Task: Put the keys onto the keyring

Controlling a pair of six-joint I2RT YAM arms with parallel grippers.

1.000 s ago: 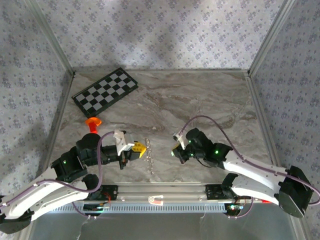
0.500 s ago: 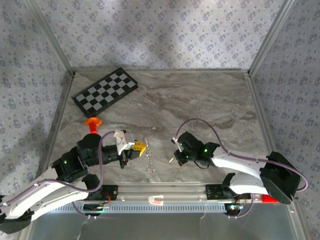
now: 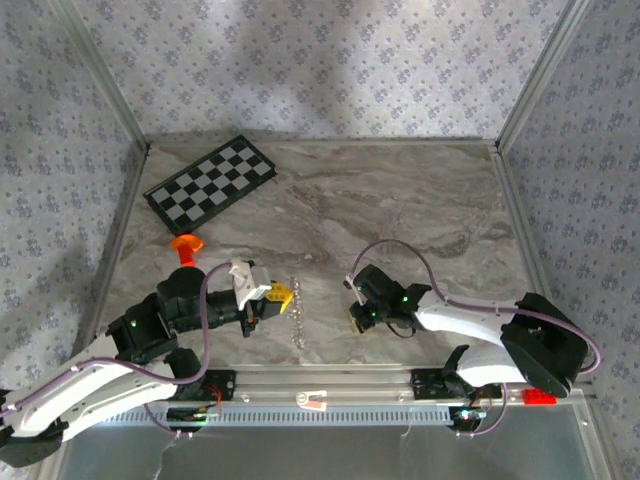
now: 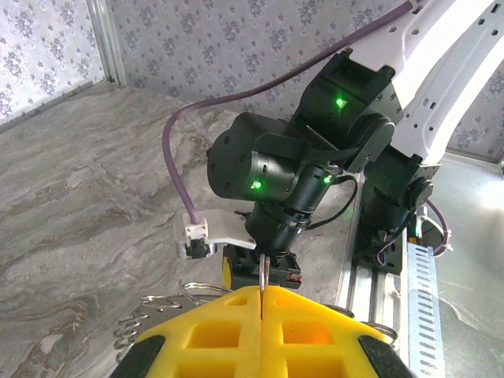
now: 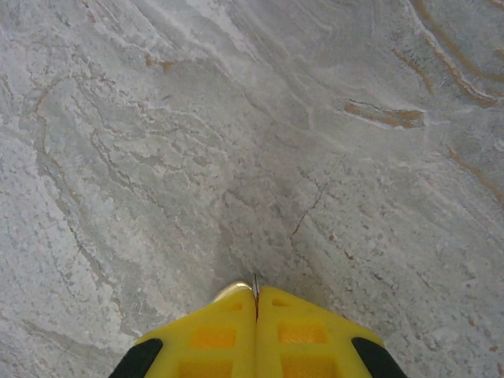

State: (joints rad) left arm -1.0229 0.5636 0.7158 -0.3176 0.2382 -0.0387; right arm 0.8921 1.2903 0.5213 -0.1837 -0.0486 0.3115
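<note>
1. Silvery keyring (image 3: 296,312) stands edge-on near the front of the table (image 3: 420,210), its wire pinched in the fully closed jaws of the left gripper (image 3: 281,294).
2. Right gripper (image 3: 354,321), down at the table top, has its jaws closed on a thin metal sliver, judged to be the key (image 5: 255,285); the key's head is hidden.
3. Step in hand: setting the key down on the table to grip it anew. The next move calls for opening the right gripper and gripping the key again.

Top overhead; wrists close (left faces right pincer (image 4: 264,272)).
</note>
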